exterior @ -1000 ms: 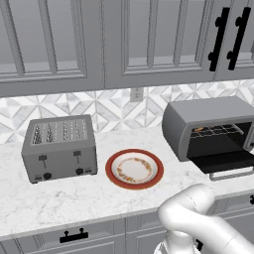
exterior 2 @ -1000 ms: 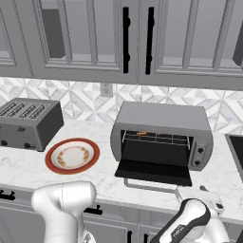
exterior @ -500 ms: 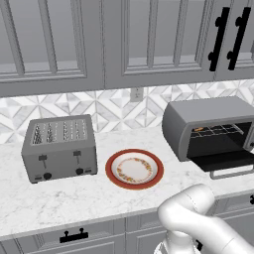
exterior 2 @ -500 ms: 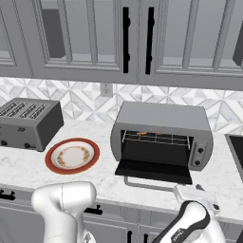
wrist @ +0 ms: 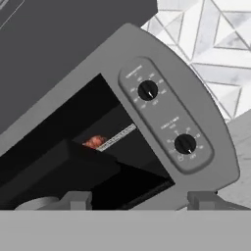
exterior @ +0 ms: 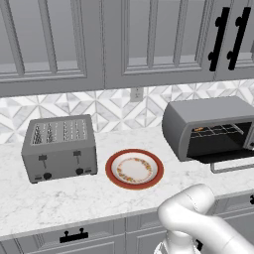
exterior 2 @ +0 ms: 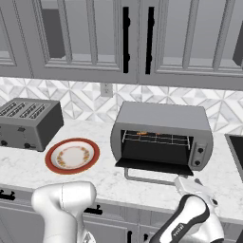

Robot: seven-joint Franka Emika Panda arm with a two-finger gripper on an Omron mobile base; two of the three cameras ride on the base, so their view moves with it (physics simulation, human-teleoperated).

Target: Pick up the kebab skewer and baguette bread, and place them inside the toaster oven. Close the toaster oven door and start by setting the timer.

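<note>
While the toaster oven (exterior: 211,126) sits at the right end of the counter (exterior: 59,198) in the left base view, its door (exterior: 225,157) hangs open, tilted partway up in front of it. A little orange bit shows on the wire rack (exterior: 218,131) inside, maybe the kebab skewer, but it is too small to be sure. The red-rimmed plate (exterior: 134,169) next to it has no food on it, so the food has likely gone into the oven. The grey toaster (exterior: 59,148) stands at the left.

From the right base view, the oven's front faces us. The door is partway up with its silver bar handle (exterior 2: 151,179) sticking out toward the robot. The gripper (exterior 2: 186,182) sits just beside the right end of that handle, low at the counter's edge. I think it is there so it can push the door up and shut. Something orange lies on the rack at the back.

Up close in the hand view, the picture is tilted. The two knobs, the upper knob (wrist: 147,90) and the lower knob (wrist: 185,143), sit on the oven's side panel. The lower one is likely the timer to turn later. A red-orange piece (wrist: 94,142) rests on the rack inside. I cannot make out the baguette bread for sure. The two finger tips (wrist: 73,200) stand wide apart and hold nothing.
</note>
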